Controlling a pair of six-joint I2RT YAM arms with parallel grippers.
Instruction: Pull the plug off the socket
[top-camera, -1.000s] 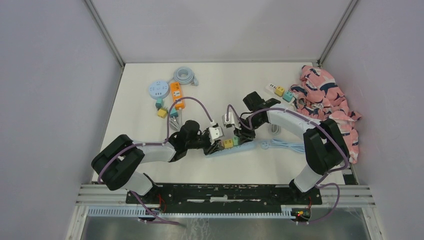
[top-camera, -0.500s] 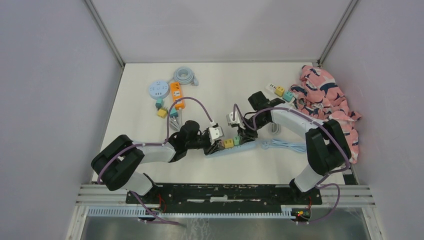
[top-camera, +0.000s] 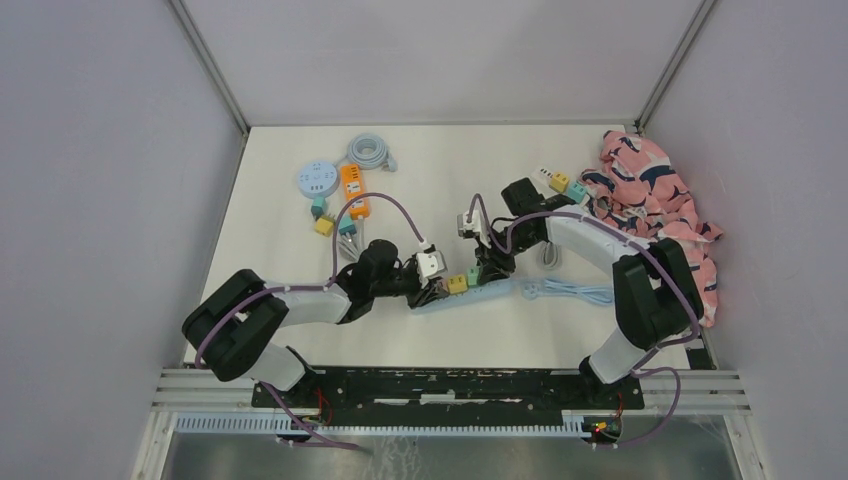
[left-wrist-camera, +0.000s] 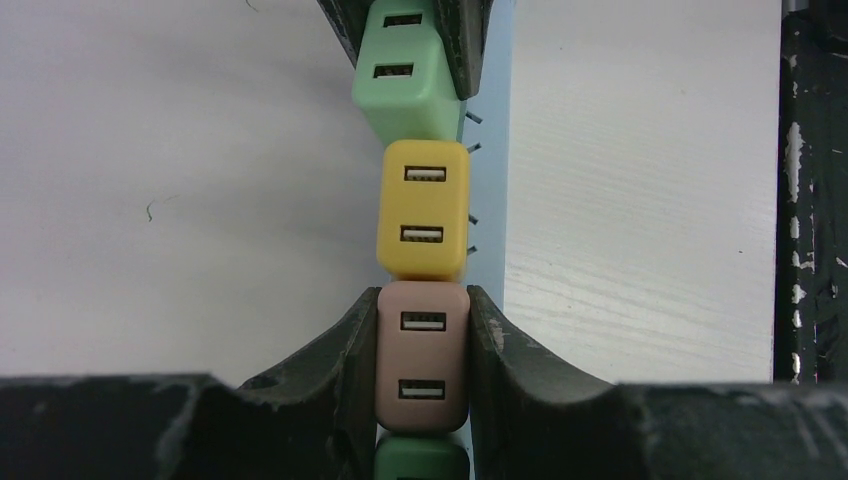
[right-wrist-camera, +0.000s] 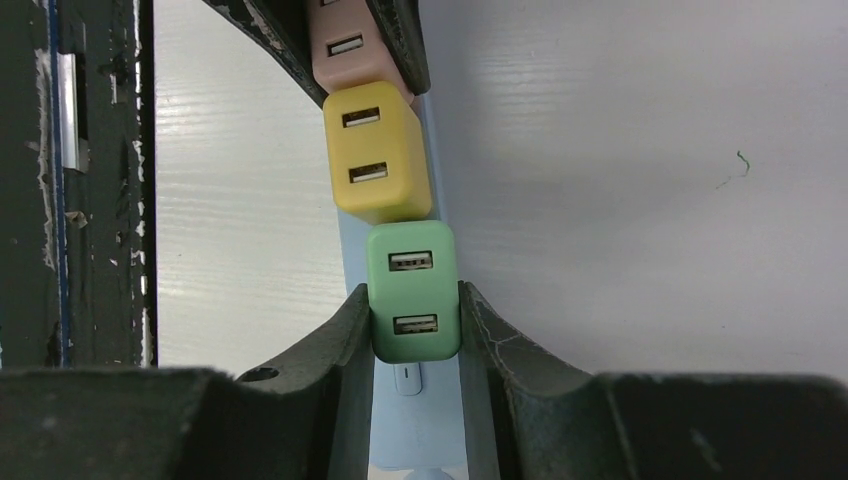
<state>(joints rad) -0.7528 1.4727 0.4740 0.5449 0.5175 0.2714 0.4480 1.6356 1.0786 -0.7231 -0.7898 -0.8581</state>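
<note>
Mint-green plastic marks the thing to be freed: the green plug sits on the pale blue power strip, a little below and right of the centre of the overhead view. It is at the right end of a row, with a yellow plug and then a pink plug to its left. The right jaws pinch the green plug by its two long sides, pressed tight against it in the right wrist view. The left jaws pinch the pink plug the same way at the bottom of the left wrist view. Over the last second the right wrist has swung up and to the right in the overhead frame, drawing away from the left wrist. Both pairs of jaws have kept their hold, and the left arm and the strip have barely shifted. I read that as the pull under way: the right arm works the green plug loose while the left pins the strip down through the pink plug. Whether the prongs have cleared the socket cannot be told; the green plug lies over the strip, in line with its neighbours, and no prongs show. The strip's cable trails right across the white table toward the pink cloth at the right edge.
</note>
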